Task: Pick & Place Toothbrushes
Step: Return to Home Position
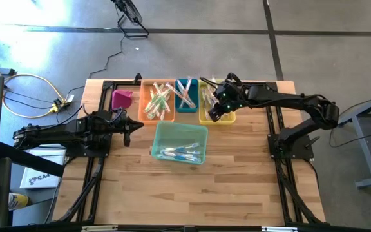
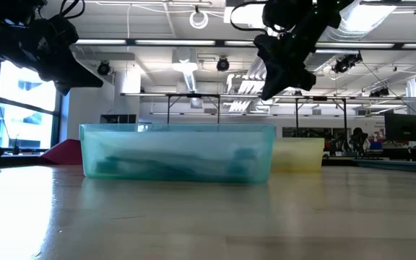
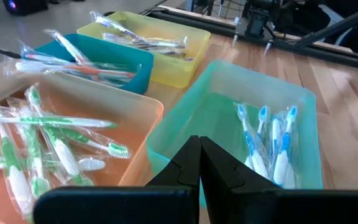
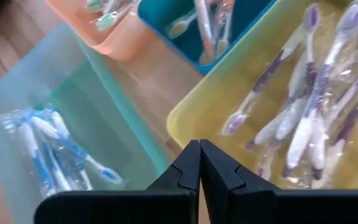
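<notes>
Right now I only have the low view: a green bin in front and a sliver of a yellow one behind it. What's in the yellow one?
Observer: Purple toothbrushes in clear wrappers lie in the yellow bin.
Operator: Is the right gripper carrying one?
Observer: No. The right gripper hangs above the yellow bin's corner nearest the green bin, fingers shut on nothing.
Operator: And the left arm?
Observer: The left gripper hangs to the left of the green bin, close to the orange bin, fingers shut and empty.
</notes>
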Robot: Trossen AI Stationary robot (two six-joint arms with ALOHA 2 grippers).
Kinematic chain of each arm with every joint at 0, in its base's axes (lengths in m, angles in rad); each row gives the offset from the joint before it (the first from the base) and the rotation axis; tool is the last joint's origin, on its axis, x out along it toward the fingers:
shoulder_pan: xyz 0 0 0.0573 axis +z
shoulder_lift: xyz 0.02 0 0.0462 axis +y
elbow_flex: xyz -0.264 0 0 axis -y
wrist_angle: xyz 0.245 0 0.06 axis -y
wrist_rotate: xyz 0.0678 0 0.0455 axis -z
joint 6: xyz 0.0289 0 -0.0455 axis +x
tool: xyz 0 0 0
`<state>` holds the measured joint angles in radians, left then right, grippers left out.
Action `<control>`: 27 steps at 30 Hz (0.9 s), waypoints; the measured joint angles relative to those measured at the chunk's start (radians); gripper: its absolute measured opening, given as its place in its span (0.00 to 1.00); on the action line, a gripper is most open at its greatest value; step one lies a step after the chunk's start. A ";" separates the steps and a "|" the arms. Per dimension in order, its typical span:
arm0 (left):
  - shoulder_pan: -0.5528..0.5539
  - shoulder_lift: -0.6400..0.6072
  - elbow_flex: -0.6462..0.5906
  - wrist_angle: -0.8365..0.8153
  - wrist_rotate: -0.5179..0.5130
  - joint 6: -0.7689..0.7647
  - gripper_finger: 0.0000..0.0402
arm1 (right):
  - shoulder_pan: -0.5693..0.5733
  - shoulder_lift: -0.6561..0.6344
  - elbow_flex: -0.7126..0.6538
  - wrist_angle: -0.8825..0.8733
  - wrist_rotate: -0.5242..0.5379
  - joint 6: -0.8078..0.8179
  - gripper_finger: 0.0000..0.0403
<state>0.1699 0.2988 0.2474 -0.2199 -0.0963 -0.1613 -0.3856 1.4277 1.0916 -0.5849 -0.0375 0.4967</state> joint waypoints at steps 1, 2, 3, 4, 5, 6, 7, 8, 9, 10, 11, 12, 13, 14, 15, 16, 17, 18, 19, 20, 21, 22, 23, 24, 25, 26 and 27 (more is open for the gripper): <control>0.000 0.000 0.000 0.000 0.000 0.000 0.00 | 0.008 0.000 0.000 0.001 -0.007 0.004 0.00; 0.000 0.000 0.000 0.000 0.002 -0.001 0.00 | 0.019 0.000 0.000 0.005 -0.010 0.004 0.00; 0.000 0.000 0.000 0.000 0.008 -0.001 0.00 | 0.031 0.000 0.000 0.008 -0.006 0.004 0.00; 0.000 0.000 0.000 0.000 0.014 -0.003 0.00 | 0.048 0.000 0.000 0.012 0.005 0.005 0.00; 0.000 0.000 0.000 0.000 0.021 -0.004 0.00 | 0.065 0.000 0.000 0.016 0.017 0.004 0.00; 0.000 0.000 0.000 0.000 0.026 -0.004 0.00 | 0.083 0.001 0.000 0.022 0.035 0.004 0.00; 0.000 0.000 0.000 0.000 0.028 -0.004 0.00 | 0.104 0.001 0.000 0.030 0.057 0.004 0.00; 0.000 0.000 0.000 0.000 0.028 -0.004 0.00 | 0.125 0.001 0.000 0.039 0.085 0.004 0.00; 0.000 0.000 0.000 0.000 0.029 -0.004 0.00 | 0.149 0.001 0.000 0.047 0.117 0.004 0.00; 0.000 0.000 0.000 0.000 0.029 -0.004 0.00 | 0.174 0.001 0.000 0.056 0.147 0.004 0.00; 0.000 0.000 0.000 0.000 0.029 -0.004 0.00 | 0.199 0.001 0.000 0.067 0.180 0.004 0.00; 0.000 0.000 0.000 0.000 0.029 -0.003 0.00 | 0.223 0.001 0.000 0.074 0.204 0.002 0.00; 0.000 0.000 0.000 0.001 0.029 -0.001 0.00 | 0.246 0.001 0.000 0.078 0.223 -0.004 0.00; 0.000 0.000 0.000 0.005 0.026 0.001 0.00 | 0.266 0.001 0.000 0.080 0.239 -0.011 0.00; 0.000 0.000 0.000 0.015 0.021 0.007 0.00 | 0.284 0.001 0.000 0.075 0.249 -0.022 0.00; 0.000 0.000 0.000 0.030 0.016 0.018 0.00 | 0.300 0.001 0.000 0.066 0.256 -0.026 0.00; 0.000 -0.001 0.000 0.044 0.015 0.030 0.00 | 0.313 0.001 0.000 0.057 0.265 -0.026 0.00; 0.000 -0.001 0.000 0.052 0.015 0.037 0.00 | 0.326 0.001 0.000 0.051 0.275 -0.024 0.00; 0.000 -0.001 0.000 0.056 0.015 0.046 0.00 | 0.339 0.001 0.000 0.047 0.285 -0.021 0.00; 0.000 -0.001 0.000 0.055 0.015 0.053 0.00 | 0.352 0.001 0.000 0.043 0.299 -0.021 0.00; 0.000 -0.001 0.000 0.055 0.013 0.058 0.00 | 0.366 0.001 0.000 0.037 0.319 -0.021 0.00; 0.000 -0.001 0.000 0.054 0.012 0.060 0.00 | 0.380 0.001 0.000 0.031 0.344 -0.021 0.00; 0.000 -0.001 0.000 0.054 0.012 0.060 0.00 | 0.394 0.001 0.000 0.021 0.367 -0.020 0.00; 0.000 -0.002 0.000 0.055 0.012 0.060 0.00 | 0.407 0.001 -0.001 0.008 0.390 -0.020 0.00; 0.000 -0.003 0.000 0.059 0.012 0.060 0.00 | 0.421 0.001 -0.001 -0.005 0.407 -0.018 0.00; 0.000 -0.003 0.000 0.067 0.011 0.060 0.00 | 0.433 0.001 -0.001 -0.014 0.418 -0.012 0.00; 0.000 -0.003 0.000 0.076 0.011 0.060 0.00 | 0.444 0.001 -0.001 -0.024 0.429 0.002 0.00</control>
<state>0.1696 0.2962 0.2470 -0.1442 -0.0853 -0.1009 0.0584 1.4284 1.0908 -0.6090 0.3916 0.4984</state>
